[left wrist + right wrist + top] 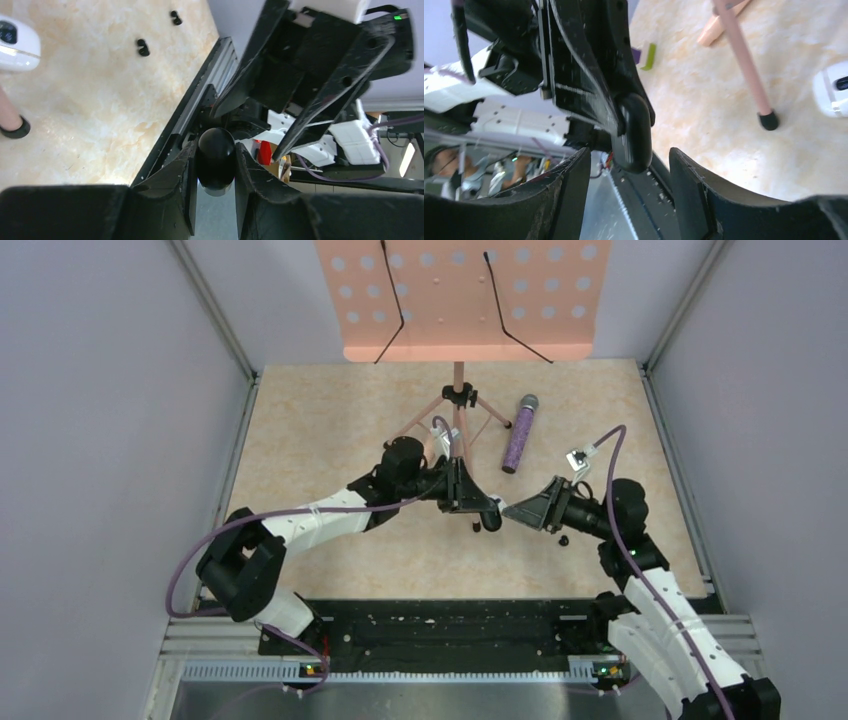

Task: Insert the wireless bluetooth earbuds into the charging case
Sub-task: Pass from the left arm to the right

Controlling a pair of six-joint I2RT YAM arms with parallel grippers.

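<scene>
The charging case [216,165], a smooth black oval, is pinched between the fingers of my left gripper [216,146], which holds it above the table [492,519]. My left gripper [478,506] points right, at the right gripper [510,510]. The right gripper [629,152] stands open, its fingers either side of the case's lower end [634,135] without touching it. Two tiny dark bud-shaped pieces, the earbuds [143,47] [175,17], lie loose on the table; one shows below the right gripper [563,539].
A pink music stand [460,300] stands at the back, with a tripod foot [768,120] close to both grippers. A glittery purple microphone [520,435] lies right of it. A small purple-and-yellow cube [645,56] sits farther off. The black rail [450,625] runs along the near edge.
</scene>
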